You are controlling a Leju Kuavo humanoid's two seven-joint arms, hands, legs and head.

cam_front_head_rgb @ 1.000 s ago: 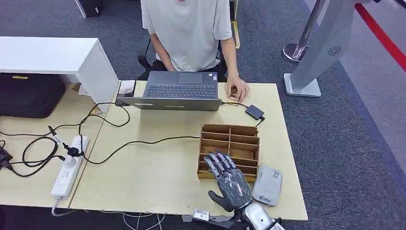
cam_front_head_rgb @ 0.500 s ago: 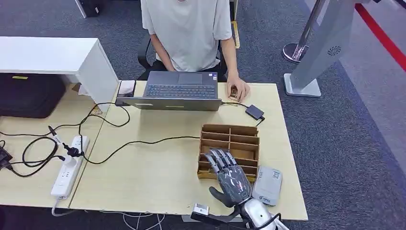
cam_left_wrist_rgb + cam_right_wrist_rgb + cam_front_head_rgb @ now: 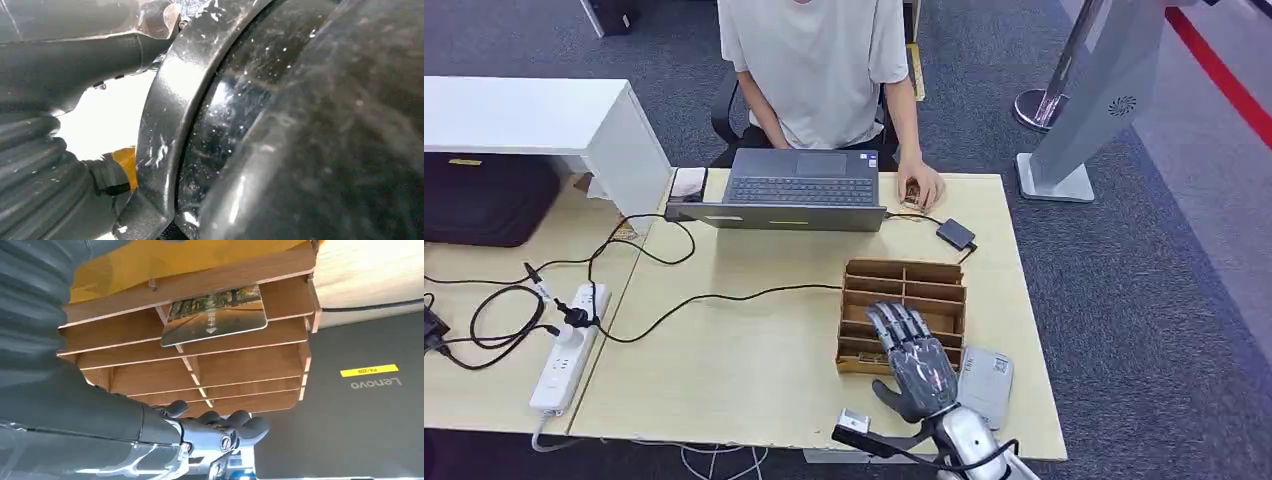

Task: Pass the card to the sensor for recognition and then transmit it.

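My right hand point(image 3: 914, 365) hovers over the near rows of the wooden slotted box point(image 3: 906, 285), fingers spread and holding nothing. In the right wrist view a card point(image 3: 215, 315) with a landscape print stands in one slot of the box point(image 3: 240, 362), and my fingertips point(image 3: 220, 425) hang apart from it. A grey card reader point(image 3: 986, 385) lies flat on the table just right of the box, beside my hand. In the left wrist view the grey ribbed cover of my left hand point(image 3: 40, 175) is seen close against dark body parts; its fingers are hidden.
An open laptop point(image 3: 799, 190) stands at the far table edge with a seated person behind it, whose hand point(image 3: 921, 188) rests beside it. A small black adapter point(image 3: 956, 234) lies behind the box. Cables and a white power strip point(image 3: 564, 345) occupy the left side.
My right hand has drifted a little to the right over the box, toward the card reader. Nothing else has moved.
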